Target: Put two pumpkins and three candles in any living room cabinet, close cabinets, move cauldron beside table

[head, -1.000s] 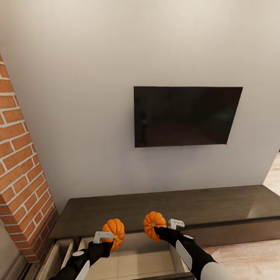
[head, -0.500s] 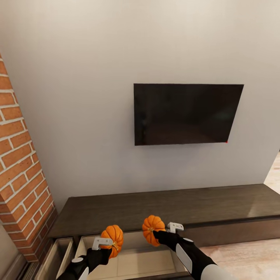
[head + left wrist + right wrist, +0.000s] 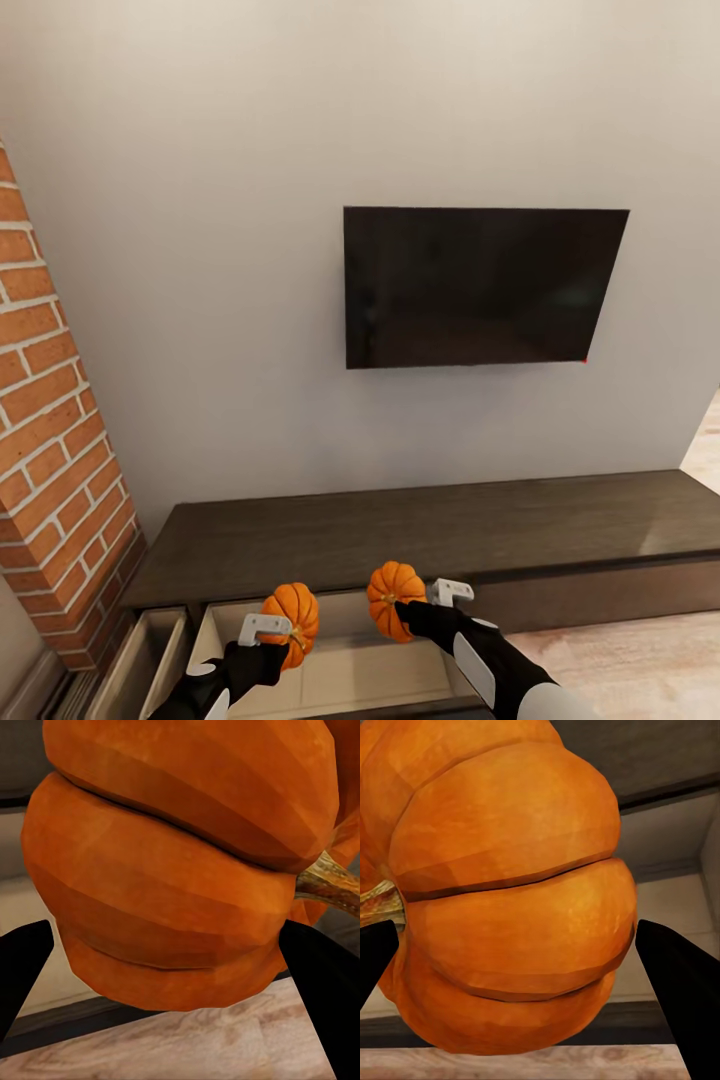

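Head view: two pumpkins hang above the cabinet's (image 3: 430, 530) pulled-out drawer (image 3: 330, 675), left pumpkin (image 3: 293, 610) gripped in the left gripper (image 3: 278, 632), right pumpkin (image 3: 393, 590) in the right gripper (image 3: 418, 602). Both wrist views show dark fingers (image 3: 319, 979) closed against orange ribs. Behind, a black TV (image 3: 480, 287) hangs on the wall, beside brickwork (image 3: 50, 420).

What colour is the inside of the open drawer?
Pale light wood inside the open drawer, best in the head view.
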